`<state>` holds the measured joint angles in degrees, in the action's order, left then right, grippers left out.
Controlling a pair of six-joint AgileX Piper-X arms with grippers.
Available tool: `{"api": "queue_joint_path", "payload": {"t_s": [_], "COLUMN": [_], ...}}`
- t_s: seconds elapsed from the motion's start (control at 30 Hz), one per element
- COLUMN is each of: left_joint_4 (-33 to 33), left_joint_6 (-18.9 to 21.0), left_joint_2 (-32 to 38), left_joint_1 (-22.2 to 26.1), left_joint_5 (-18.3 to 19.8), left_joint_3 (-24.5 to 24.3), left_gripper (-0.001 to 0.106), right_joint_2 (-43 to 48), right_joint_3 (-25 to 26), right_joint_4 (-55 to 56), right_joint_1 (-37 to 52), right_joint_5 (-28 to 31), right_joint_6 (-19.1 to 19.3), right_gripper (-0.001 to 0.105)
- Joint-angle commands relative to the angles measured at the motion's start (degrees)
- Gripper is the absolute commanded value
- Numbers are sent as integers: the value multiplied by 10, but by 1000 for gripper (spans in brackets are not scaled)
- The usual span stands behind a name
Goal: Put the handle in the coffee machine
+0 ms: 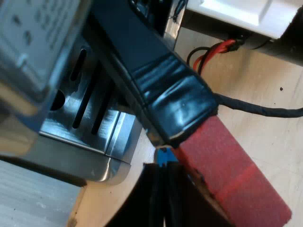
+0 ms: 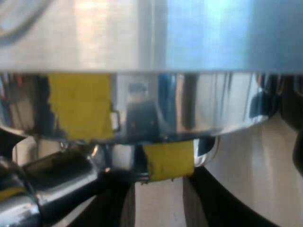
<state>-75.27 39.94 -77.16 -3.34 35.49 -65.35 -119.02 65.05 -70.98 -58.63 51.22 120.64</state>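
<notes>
The holder's dark handle (image 1: 161, 90), wrapped in black tape and ending in red (image 1: 227, 175), slants over the espresso machine's slotted drip tray (image 1: 90, 118). My left gripper (image 1: 163, 194) is shut on nothing, beside the handle close to the red end. Up close under the machine's chrome brew head (image 2: 151, 109), which carries a yellow tape mark (image 2: 80, 106), sits the metal holder (image 2: 61, 184) with its own yellow mark (image 2: 168, 161). My right gripper (image 2: 158, 210) is just below the holder, open, with nothing between its fingers.
The light wooden tabletop (image 1: 265, 142) lies beside the machine's base. A white part of my other arm is past the handle. The drip tray's rounded metal corner (image 1: 111, 165) is close to my left fingers.
</notes>
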Motion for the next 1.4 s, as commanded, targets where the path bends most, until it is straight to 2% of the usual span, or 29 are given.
{"api": "queue_joint_path", "payload": {"t_s": [0.03, 0.17, 0.33, 0.43, 0.57, 0.73, 1.03, 1.23, 1.37, 1.4], "left_joint_4": [-48, -48, -48, -48, -54, -61, -74, -74, -74, -71], "left_joint_6": [1, 1, 1, 1, 1, 1, 1, 18, 24, 27], "left_joint_2": [3, 3, 3, 3, 3, 3, 3, 3, 7, 10], "left_joint_1": [-11, -11, -11, -11, -11, -11, -11, -11, -11, -11], "left_joint_5": [66, 65, 67, 68, 75, 82, 82, 82, 82, 82], "left_joint_3": [4, 4, 4, 4, 4, 4, 4, 4, 4, 4], "left_gripper": [0, 0, 0, 0, 0, 0, 0, 0, 0, 0], "right_joint_2": [17, 17, 20, 30, 48, 81, 189, 288, 352, 387], "right_joint_3": [5, -5, -15, -30, -57, -94, -208, -279, -304, -306], "right_joint_4": [-15, 6, 21, 52, 79, 97, 119, 146, 207, 252], "right_joint_1": [3, 1, -4, -10, -10, -10, -10, -10, -14, -21], "right_joint_5": [18, 25, 25, 24, 23, 21, -1, -27, -64, -85], "right_joint_6": [-7, -29, -35, -42, -77, -82, -90, -90, -90, -90], "right_gripper": [28, 28, 28, 28, 28, 28, 28, 28, 28, 28]}}
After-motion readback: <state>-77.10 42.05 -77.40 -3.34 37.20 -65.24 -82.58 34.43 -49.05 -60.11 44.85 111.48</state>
